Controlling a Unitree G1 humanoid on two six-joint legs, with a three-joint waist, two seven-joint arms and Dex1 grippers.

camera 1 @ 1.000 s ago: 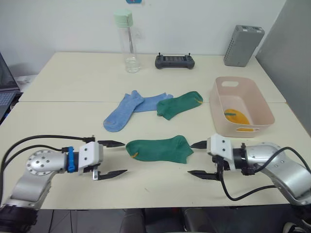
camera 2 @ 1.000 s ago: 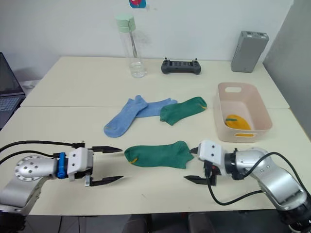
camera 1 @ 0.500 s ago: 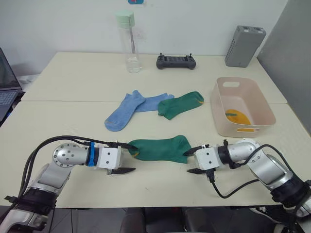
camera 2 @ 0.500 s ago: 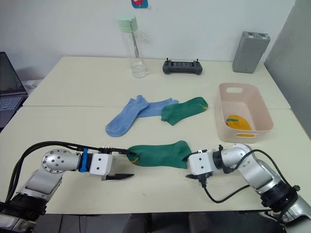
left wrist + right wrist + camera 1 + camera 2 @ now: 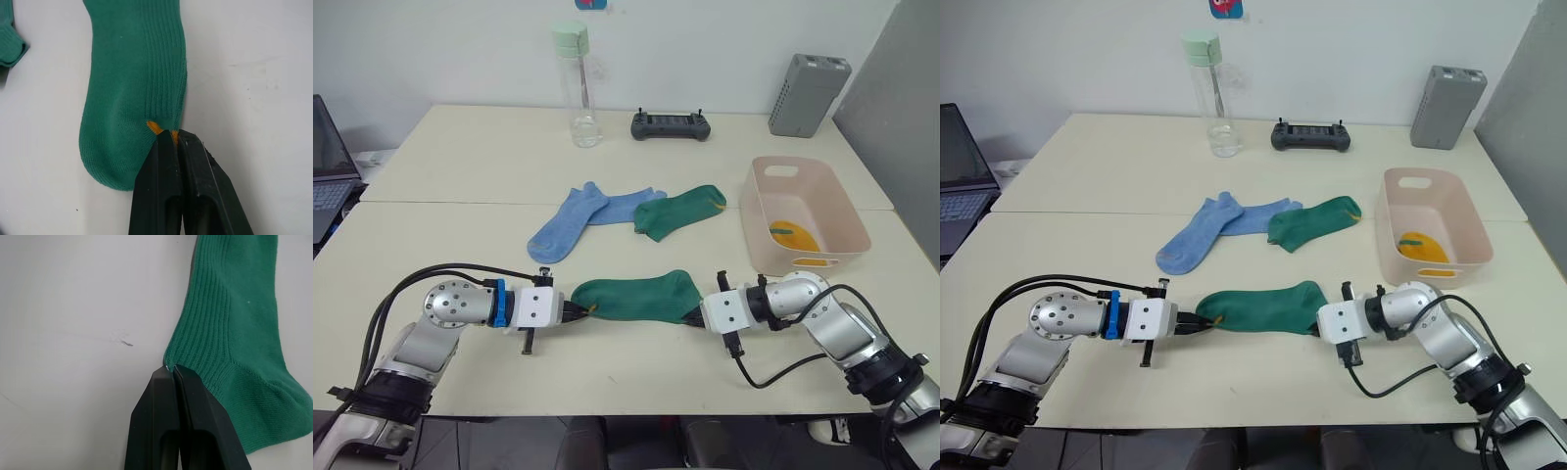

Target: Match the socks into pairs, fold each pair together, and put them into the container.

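Dark green and laid flat across the near part of the cream table (image 5: 460, 166), the near green sock (image 5: 631, 298) was pinched at both ends. The left gripper (image 5: 172, 134) had its two black fingers pressed together on the sock's edge right by the small yellow mark, and the right gripper (image 5: 171, 368) had its fingers closed on the edge at the sock's other end. Both grippers lay low against the tabletop, pointing toward each other with the sock stretched between them.

Farther back, the second green sock (image 5: 677, 210) lay with its yellow-trimmed end toward the pink container (image 5: 847, 217), its other end touching the light blue socks (image 5: 578, 217), which overlapped each other in a loose V. The container stood to the robot's right of the socks, apart from them, with a mustard-yellow sock bundle (image 5: 790, 238) on its floor.

Along the far edge of the table stood a clear bottle (image 5: 578, 86) with a pale green cap, a black handheld controller (image 5: 670, 124) beside it, and a grey upright box (image 5: 808, 80) farther right. A laptop (image 5: 328, 162) showed at the left edge.
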